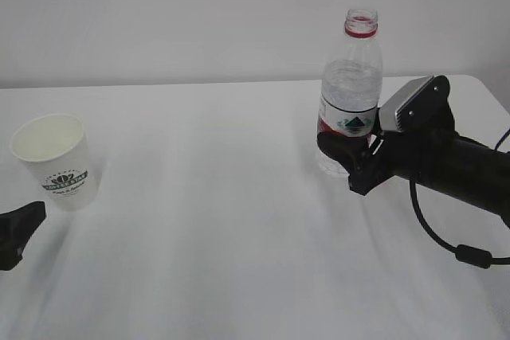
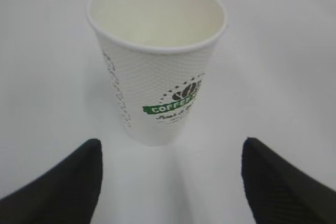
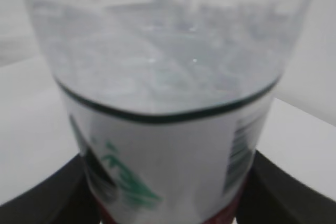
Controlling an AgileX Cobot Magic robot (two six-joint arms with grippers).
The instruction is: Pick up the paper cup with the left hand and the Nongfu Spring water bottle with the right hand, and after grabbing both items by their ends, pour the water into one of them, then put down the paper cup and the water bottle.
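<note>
Bare table [image 1: 215, 220] between cup [image 1: 60, 161] and bottle [image 1: 351, 93]

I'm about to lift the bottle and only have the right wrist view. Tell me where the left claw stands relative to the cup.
Observer: The left claw is open, with both fingers a little short of the paper cup in front of them, not touching it.
Operator: Report the cup's state.
Observer: It is upright on the table, and the left wrist view shows nothing inside it.
Operator: Now describe the bottle's top.
Observer: The Nongfu Spring water bottle has no cap; its mouth is open.
</note>
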